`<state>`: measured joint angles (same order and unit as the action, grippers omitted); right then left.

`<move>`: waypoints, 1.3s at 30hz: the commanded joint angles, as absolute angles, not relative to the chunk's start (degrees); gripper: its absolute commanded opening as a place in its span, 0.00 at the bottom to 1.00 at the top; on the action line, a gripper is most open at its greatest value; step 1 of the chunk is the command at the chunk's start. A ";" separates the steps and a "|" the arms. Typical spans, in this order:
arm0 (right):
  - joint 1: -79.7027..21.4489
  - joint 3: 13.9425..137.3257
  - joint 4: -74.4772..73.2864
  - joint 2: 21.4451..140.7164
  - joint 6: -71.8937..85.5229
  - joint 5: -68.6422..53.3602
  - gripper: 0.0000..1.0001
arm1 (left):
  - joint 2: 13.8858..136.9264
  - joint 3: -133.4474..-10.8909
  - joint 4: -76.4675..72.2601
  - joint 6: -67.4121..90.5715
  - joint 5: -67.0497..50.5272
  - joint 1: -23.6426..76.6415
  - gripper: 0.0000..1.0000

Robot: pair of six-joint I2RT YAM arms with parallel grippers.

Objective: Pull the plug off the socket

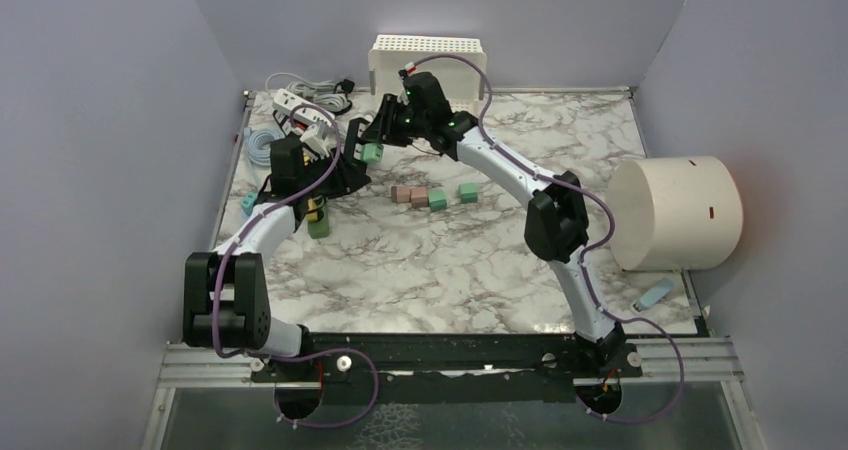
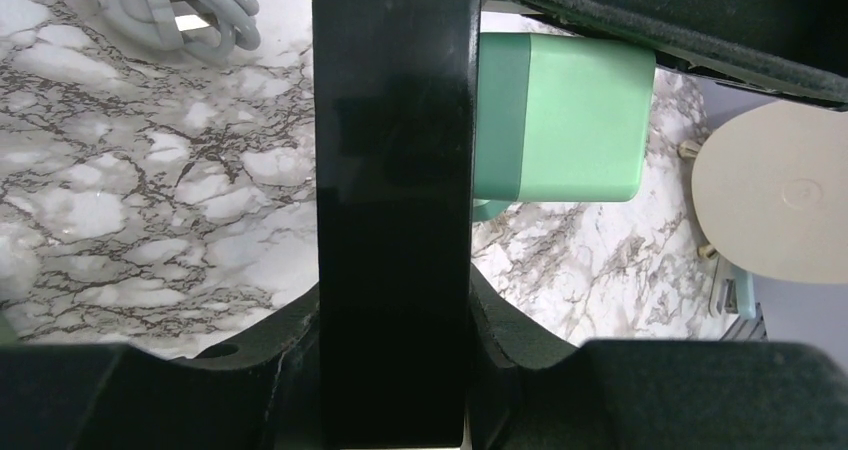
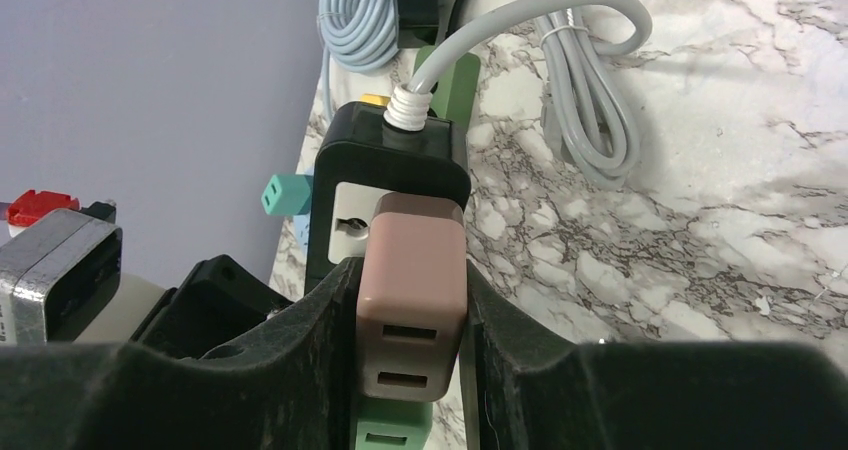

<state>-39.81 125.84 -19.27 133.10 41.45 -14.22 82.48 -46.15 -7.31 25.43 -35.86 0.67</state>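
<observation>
My left gripper [image 1: 322, 186] [image 2: 395, 305] is shut on the black socket strip [image 2: 395, 170], whose bar fills the gap between its fingers. In the right wrist view the strip's white face [image 3: 348, 225] carries a pink plug [image 3: 412, 320] with two USB slots, and a green plug [image 3: 395, 436] sits just below it. My right gripper [image 3: 408, 278] [image 1: 368, 142] is shut on the pink plug, one finger pressed to each side. The green plug [image 2: 565, 120] [image 1: 373, 153] also shows beside the strip. A grey cord [image 3: 520, 10] leaves the strip's far end.
Grey cables [image 1: 315, 92] and a pale blue coil [image 1: 260, 142] lie at the back left. A white perforated basket [image 1: 430, 58] stands at the back wall, and a white cylinder [image 1: 680, 215] lies on its side at right. Loose pink and green plugs [image 1: 432, 197] lie mid-table.
</observation>
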 commanded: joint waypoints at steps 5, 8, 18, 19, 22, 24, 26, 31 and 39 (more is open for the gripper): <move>-40.06 117.87 -17.77 120.63 39.53 -12.72 0.01 | 78.25 -46.63 -4.32 27.74 -14.71 -0.53 0.00; -40.04 113.06 -15.66 116.77 40.26 -11.61 0.01 | 79.00 -47.30 -2.98 28.51 -12.93 -1.08 0.00; -39.84 111.48 -14.69 114.70 33.32 -18.66 0.01 | 79.56 -47.87 -6.28 27.62 -16.67 -1.71 0.00; -39.59 112.74 -15.66 115.93 28.72 -21.35 0.01 | 79.48 -48.65 -6.26 26.78 -17.37 -1.75 0.00; -38.51 120.20 -23.20 123.05 13.24 -32.41 0.01 | 79.05 -50.78 -6.77 24.75 -18.57 -2.00 0.00; -38.16 126.31 -30.00 128.88 3.08 -39.06 0.01 | 79.57 -52.12 -8.43 24.82 -19.56 -2.18 0.00; -38.09 131.16 -35.23 133.66 -5.10 -44.86 0.02 | 80.83 -53.92 -9.12 25.52 -20.36 -2.27 0.00; -38.14 127.01 -32.84 134.81 -15.97 -53.28 0.08 | 83.01 -57.46 -9.43 25.38 -21.01 -3.03 0.00; -38.27 132.17 -37.64 143.12 -23.64 -54.32 0.33 | 83.49 -55.70 -11.52 25.35 -23.87 -4.69 0.00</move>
<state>-38.24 125.08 -33.69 137.99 -17.54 -50.83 83.74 -55.42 -4.23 26.09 -20.60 -3.90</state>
